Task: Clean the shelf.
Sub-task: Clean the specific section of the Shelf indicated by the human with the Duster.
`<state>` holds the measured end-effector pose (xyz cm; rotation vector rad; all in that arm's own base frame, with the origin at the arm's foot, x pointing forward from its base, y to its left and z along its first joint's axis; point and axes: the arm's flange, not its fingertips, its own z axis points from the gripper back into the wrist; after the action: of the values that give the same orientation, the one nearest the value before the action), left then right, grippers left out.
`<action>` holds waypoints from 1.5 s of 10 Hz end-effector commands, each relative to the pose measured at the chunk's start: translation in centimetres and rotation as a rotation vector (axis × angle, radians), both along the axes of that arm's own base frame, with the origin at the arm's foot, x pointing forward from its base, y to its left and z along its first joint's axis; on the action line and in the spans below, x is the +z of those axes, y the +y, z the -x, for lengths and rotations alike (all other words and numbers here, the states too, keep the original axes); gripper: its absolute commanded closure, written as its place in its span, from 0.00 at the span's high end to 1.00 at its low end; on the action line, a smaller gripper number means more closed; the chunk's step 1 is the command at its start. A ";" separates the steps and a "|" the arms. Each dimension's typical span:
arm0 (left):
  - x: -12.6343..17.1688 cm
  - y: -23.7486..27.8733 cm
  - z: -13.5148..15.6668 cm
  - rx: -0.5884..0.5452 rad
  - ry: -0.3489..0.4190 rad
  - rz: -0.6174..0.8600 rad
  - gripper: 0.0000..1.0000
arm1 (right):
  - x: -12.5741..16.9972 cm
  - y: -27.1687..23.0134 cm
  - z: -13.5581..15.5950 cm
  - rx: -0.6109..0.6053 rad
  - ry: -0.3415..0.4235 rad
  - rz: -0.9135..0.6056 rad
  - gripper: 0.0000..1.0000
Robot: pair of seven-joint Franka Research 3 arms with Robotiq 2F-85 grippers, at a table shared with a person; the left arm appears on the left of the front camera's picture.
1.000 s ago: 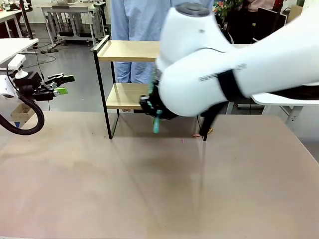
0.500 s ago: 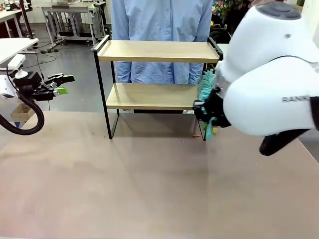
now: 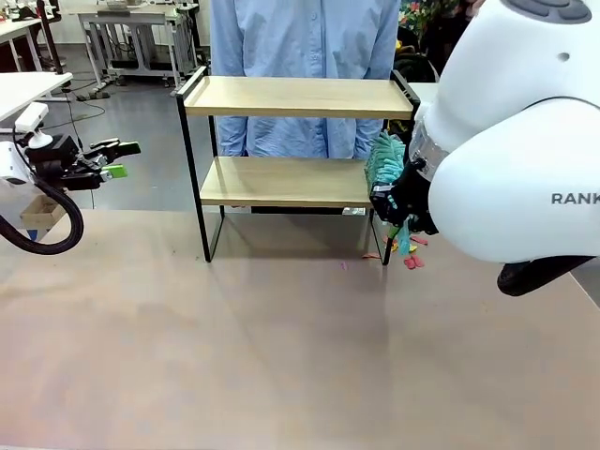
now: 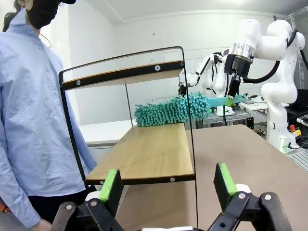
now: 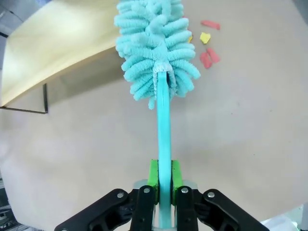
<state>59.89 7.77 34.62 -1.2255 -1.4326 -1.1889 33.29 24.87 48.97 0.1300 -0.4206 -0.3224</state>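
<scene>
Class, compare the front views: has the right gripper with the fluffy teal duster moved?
Yes. The right gripper has gone toward the picture's right along the black-framed two-tier wooden shelf, from mid-board to its right post.

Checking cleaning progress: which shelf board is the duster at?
The lower board. The duster, held by the right gripper, has its head at that board's right end. The top board sits above the duster.

We note the shelf at the table's far edge, a person standing behind it. The duster sits over the lower board's right end. Scraps lie on the table beside the shelf's right foot.
</scene>
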 end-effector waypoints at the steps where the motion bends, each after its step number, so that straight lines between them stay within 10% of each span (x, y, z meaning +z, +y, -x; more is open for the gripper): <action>1: 0.3 0.0 0.2 -0.003 -0.004 -0.003 1.00 | 0.2 0.1 0.2 0.004 -0.006 0.001 0.13; 3: 0.3 0.0 0.2 -0.003 -0.004 -0.003 1.00 | 3.4 -0.1 2.2 0.308 -0.171 -0.050 0.13; 6: 0.3 0.0 0.2 -0.003 -0.004 -0.003 1.00 | 4.5 -1.3 3.9 0.658 -0.163 -0.094 0.13; 10: 0.3 0.0 0.2 -0.003 -0.004 -0.003 1.00 | 3.4 -5.7 8.5 1.059 0.063 -0.054 0.13; 15: 0.3 0.0 0.2 -0.003 -0.004 -0.003 1.00 | 2.6 -15.3 14.3 1.195 0.469 0.081 0.13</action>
<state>59.89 7.77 34.62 -1.2254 -1.4326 -1.1890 18.98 11.72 51.76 0.2130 0.1313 0.7886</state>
